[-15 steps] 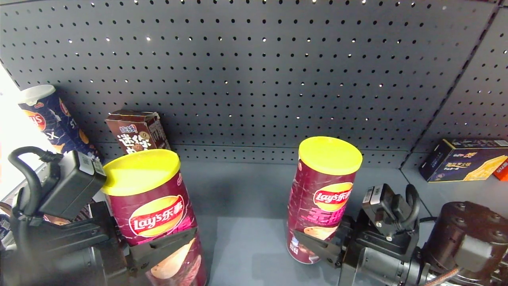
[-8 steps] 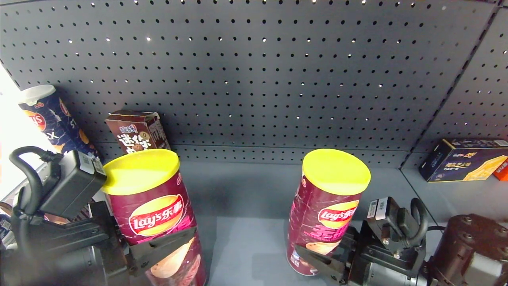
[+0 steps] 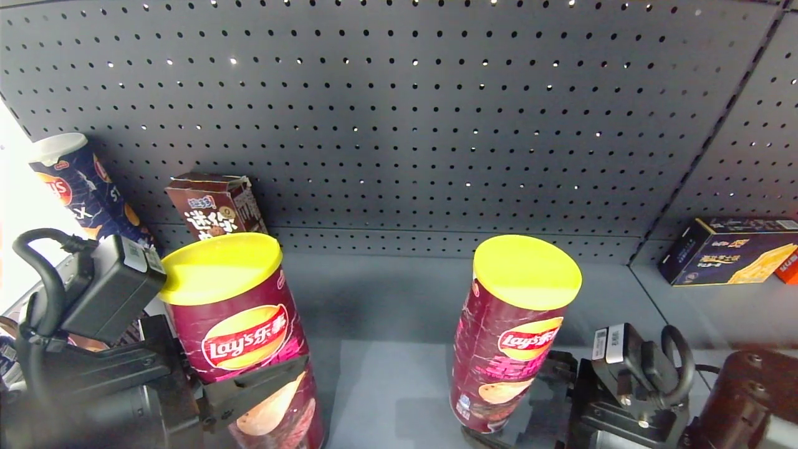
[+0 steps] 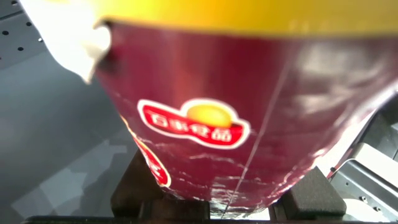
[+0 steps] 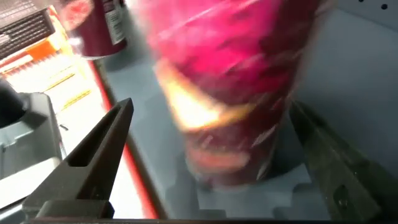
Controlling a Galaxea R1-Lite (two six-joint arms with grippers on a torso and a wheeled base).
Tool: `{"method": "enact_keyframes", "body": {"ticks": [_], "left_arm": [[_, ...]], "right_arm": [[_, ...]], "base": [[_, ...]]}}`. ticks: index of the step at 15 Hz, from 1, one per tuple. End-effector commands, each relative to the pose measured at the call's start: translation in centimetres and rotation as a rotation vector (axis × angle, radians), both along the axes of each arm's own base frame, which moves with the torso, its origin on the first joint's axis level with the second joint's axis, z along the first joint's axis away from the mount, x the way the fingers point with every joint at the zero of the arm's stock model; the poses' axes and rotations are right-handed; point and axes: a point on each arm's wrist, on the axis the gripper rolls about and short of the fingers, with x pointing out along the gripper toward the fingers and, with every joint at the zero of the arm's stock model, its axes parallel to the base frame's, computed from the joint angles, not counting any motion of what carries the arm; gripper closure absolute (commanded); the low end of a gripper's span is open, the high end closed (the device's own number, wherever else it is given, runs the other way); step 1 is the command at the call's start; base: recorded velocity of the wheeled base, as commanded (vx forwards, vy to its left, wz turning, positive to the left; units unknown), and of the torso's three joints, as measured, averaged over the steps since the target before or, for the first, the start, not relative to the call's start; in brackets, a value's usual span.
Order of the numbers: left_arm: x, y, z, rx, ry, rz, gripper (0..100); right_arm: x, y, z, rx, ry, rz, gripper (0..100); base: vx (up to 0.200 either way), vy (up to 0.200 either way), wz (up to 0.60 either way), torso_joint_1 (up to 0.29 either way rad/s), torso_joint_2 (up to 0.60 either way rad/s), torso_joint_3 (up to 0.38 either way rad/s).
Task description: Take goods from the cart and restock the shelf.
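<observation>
Left gripper (image 4: 227, 196) clamps left can (image 3: 237, 330) upright for shelving — right gripper (image 5: 211, 115) gapes wide, clearing right can (image 3: 511, 349) standing on shelf (image 3: 386, 374).

The pegboard back panel (image 3: 399, 125) is perforated sheet metal with a matt dark-grey finish. The shelf deck (image 3: 386, 293) is smooth and matt. The left can (image 3: 243, 349) and right can (image 3: 508, 355) carry glossy printed wraps and smooth yellow plastic lids (image 3: 527, 271). The brown carton (image 3: 215, 209) is printed cardboard.

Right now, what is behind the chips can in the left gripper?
A brown box stands in front of the pegboard; the can hides its lower part.
</observation>
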Motion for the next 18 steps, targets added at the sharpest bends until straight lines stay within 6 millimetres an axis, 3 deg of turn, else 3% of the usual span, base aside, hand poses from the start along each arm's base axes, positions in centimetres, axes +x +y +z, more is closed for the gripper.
{"method": "enact_keyframes", "body": {"ticks": [1,5,11,18], "left_arm": [[0.0,0.0,0.0,0.0,-0.002,0.001,100],[0.0,0.0,0.0,0.001,0.001,-0.001,100],[0.0,0.0,0.0,0.001,-0.003,0.0,100],[0.7,-0.4,1.3,-0.021,-0.033,-0.004,100]], "right_arm": [[-1.3,-1.3,0.5,0.016,-0.015,0.007,0],[-2.6,-3.6,0.3,0.013,-0.017,-0.025,0],[-2.6,-3.6,0.6,0.025,-0.024,0.006,0],[-1.7,-6.7,4.1,0.159,-0.19,-0.17,0]], "base": [[0.0,0.0,0.0,0.0,0.0,0.0],[0.0,0.0,0.0,0.0,0.0,0.0],[0.0,0.0,0.0,0.0,0.0,0.0],[0.0,0.0,0.0,0.0,0.0,0.0]]}}
